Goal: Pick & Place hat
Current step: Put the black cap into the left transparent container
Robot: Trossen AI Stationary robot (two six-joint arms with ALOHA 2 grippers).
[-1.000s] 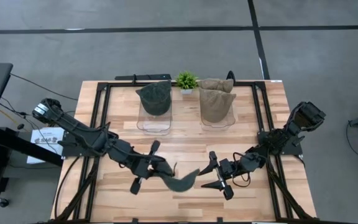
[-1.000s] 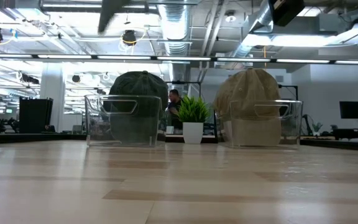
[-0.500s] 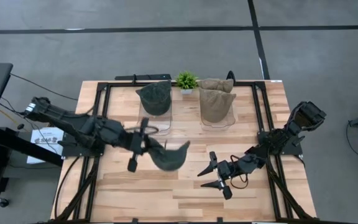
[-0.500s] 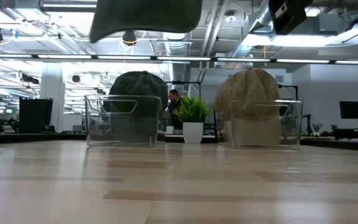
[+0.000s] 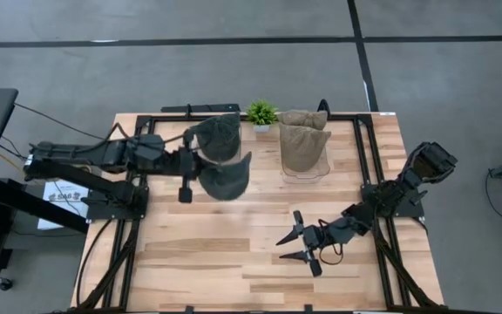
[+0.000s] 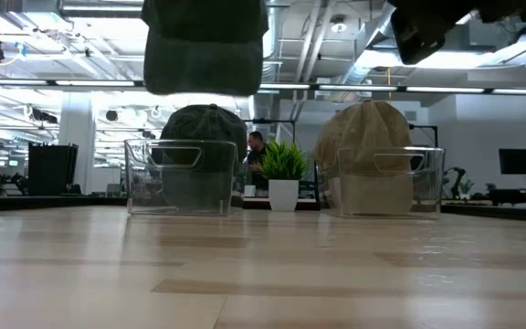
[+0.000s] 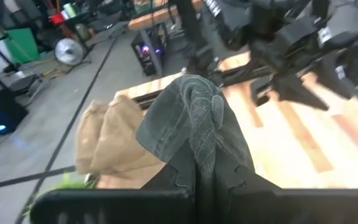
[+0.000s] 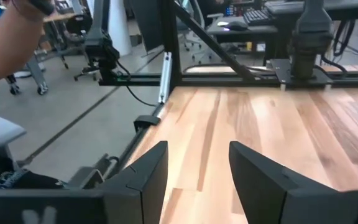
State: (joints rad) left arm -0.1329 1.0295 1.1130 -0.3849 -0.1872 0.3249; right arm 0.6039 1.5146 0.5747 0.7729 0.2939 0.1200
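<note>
Left gripper (image 5: 200,167), pinching dark hat (image 5: 226,177), has swung from lower centre up to the left bin (image 5: 217,179), upper-centre left: hat airborne, release likely next. Right gripper (image 5: 296,246), lower right over worktop (image 5: 260,218), fingers spread, narrowing.

The worktop (image 5: 260,262) is pale wood planking with a smooth, faintly glossy finish. The dark hat (image 5: 225,179) is soft matt cloth, slightly washed-looking, and the tan hats (image 5: 303,144) are the same cloth. Both bins (image 6: 181,178) are clear glossy plastic.
</note>
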